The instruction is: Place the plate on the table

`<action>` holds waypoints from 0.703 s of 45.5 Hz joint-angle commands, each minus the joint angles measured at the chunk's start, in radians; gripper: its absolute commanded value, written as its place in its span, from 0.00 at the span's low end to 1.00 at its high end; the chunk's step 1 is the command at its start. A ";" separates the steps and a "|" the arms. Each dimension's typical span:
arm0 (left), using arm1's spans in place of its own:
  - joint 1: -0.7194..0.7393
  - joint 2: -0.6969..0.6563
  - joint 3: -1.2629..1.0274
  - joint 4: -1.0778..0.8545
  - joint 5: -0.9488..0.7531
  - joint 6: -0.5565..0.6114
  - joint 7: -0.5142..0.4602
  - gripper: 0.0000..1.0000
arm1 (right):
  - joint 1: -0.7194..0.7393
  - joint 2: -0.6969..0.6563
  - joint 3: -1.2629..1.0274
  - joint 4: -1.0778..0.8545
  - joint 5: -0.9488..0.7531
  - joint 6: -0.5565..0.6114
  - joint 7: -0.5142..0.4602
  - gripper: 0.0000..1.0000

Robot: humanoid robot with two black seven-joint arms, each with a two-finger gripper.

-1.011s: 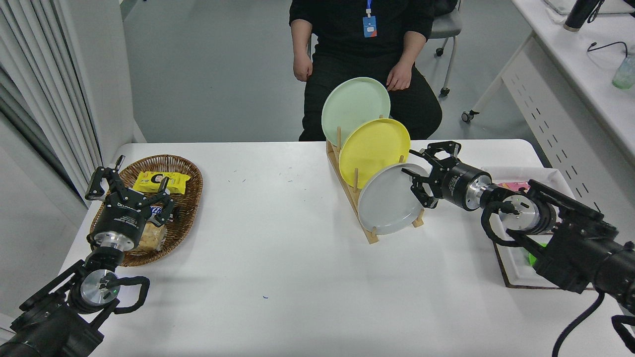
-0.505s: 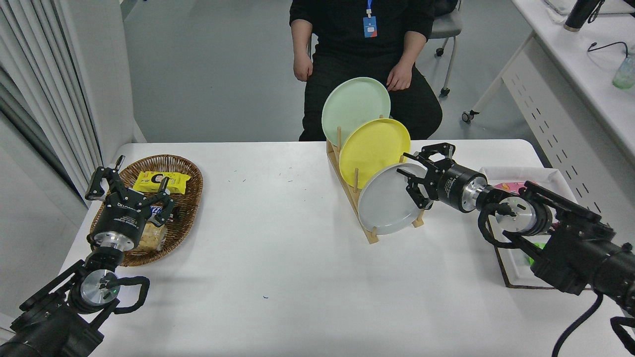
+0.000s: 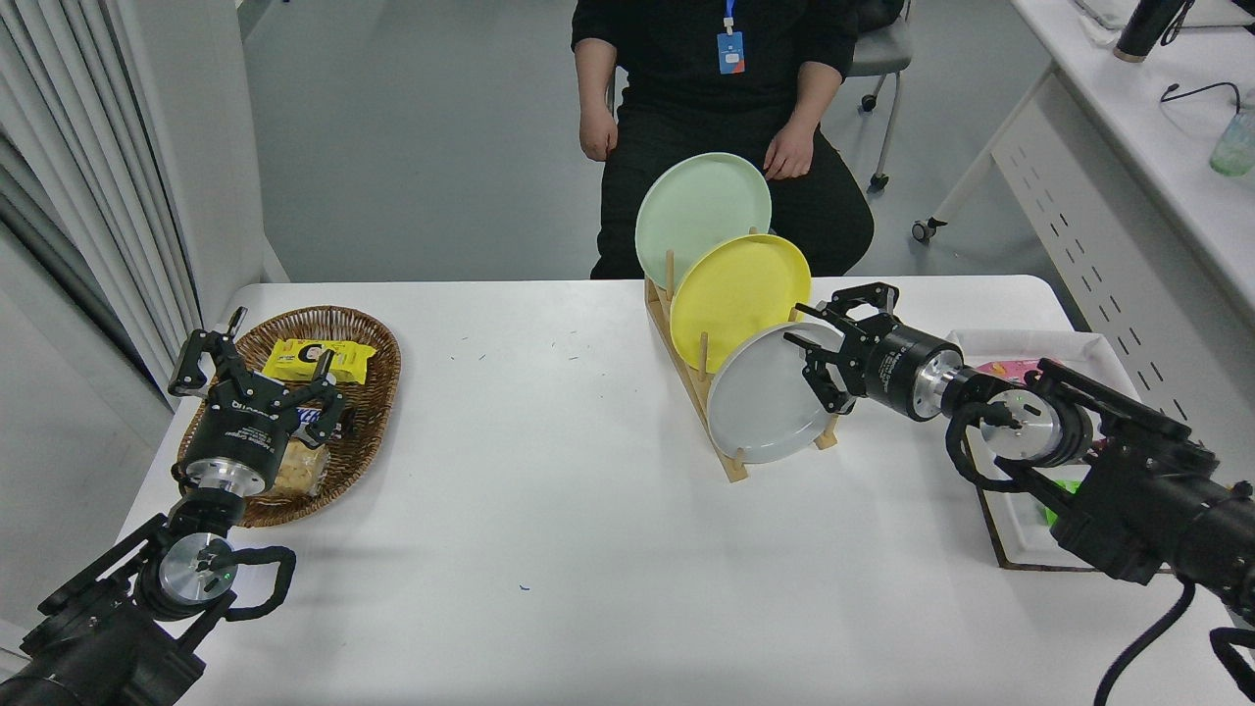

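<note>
None of the placement was complete: the plate (image 3: 768, 407) stood upright in the rack (image 3: 698, 392), foremost of three. Your right gripper (image 3: 822, 358) had its jaws spread around the plate's right rim, not clenched. You had grasp, lift and lowering onto the tabletop (image 3: 588, 549) left.

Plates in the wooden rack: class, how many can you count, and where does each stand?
3: mint green plate at the far end, yellow plate in the middle, grey plate nearest, beside the right gripper.

- Office or laboratory room: grey floor, wheeled grey office chair (image 3: 882, 59), long white side desk (image 3: 1157, 127) carrying cables.
- Large white rectangular table (image 3: 549, 510) faces a seated, lanyard-wearing person (image 3: 721, 118).
</note>
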 commanded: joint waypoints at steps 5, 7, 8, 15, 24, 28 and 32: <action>0.000 0.000 0.000 0.000 0.000 0.000 0.001 0.98 | -0.001 -0.001 0.000 0.001 0.000 0.001 0.000 0.28; 0.000 0.000 0.000 0.000 0.000 0.000 -0.001 0.98 | -0.001 -0.001 0.000 0.001 -0.002 0.001 0.000 0.27; 0.000 0.000 0.000 0.000 0.000 0.000 0.001 0.98 | -0.001 -0.001 0.000 0.001 0.000 0.001 0.000 0.27; 0.000 0.000 0.000 0.000 0.000 0.000 0.001 0.98 | -0.001 -0.001 0.000 0.001 0.000 0.001 0.000 0.25; 0.000 0.000 0.000 0.000 0.000 0.000 0.001 0.98 | -0.001 -0.001 0.000 0.001 -0.002 0.001 0.000 0.23; 0.000 0.000 0.000 0.000 0.000 -0.002 0.001 0.98 | -0.001 -0.001 0.000 0.002 0.000 0.002 0.000 0.21; 0.000 0.000 0.000 0.000 0.000 0.000 0.001 0.98 | -0.001 -0.001 0.000 0.005 -0.002 0.002 0.000 0.20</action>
